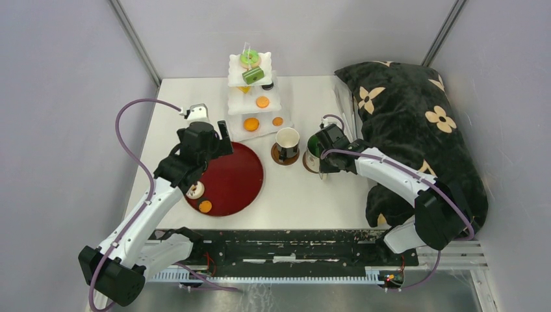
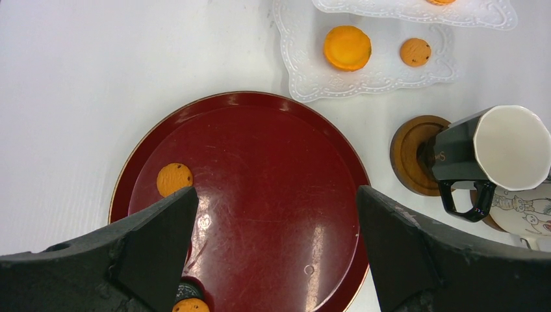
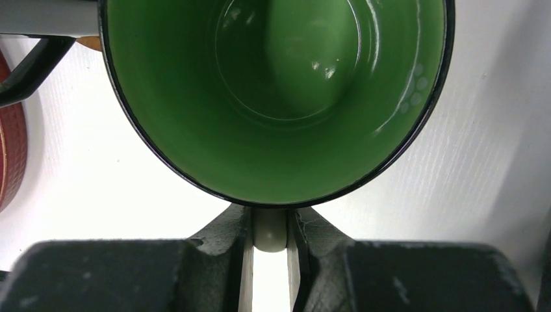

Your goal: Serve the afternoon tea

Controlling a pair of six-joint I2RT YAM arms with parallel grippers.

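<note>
The white three-tier stand (image 1: 238,80) at the back holds a green donut (image 1: 249,59), a green cake (image 1: 253,75) and orange discs (image 1: 262,102). Its bottom tier (image 2: 305,71) shows two orange discs (image 2: 347,47). A black mug (image 1: 287,142) stands on a brown coaster (image 2: 409,153). My right gripper (image 3: 269,227) is shut on the handle of the green-lined mug (image 3: 279,97), which stands beside the black mug (image 1: 314,148). My left gripper (image 2: 276,195) is open and empty above the dark red tray (image 2: 260,143), where an orange disc (image 2: 175,179) lies by the left finger.
A second orange sweet (image 2: 190,305) on a dark piece lies at the tray's near edge. A large black cushion with cream flowers (image 1: 416,130) fills the table's right side, close behind my right arm. Grey walls enclose the table.
</note>
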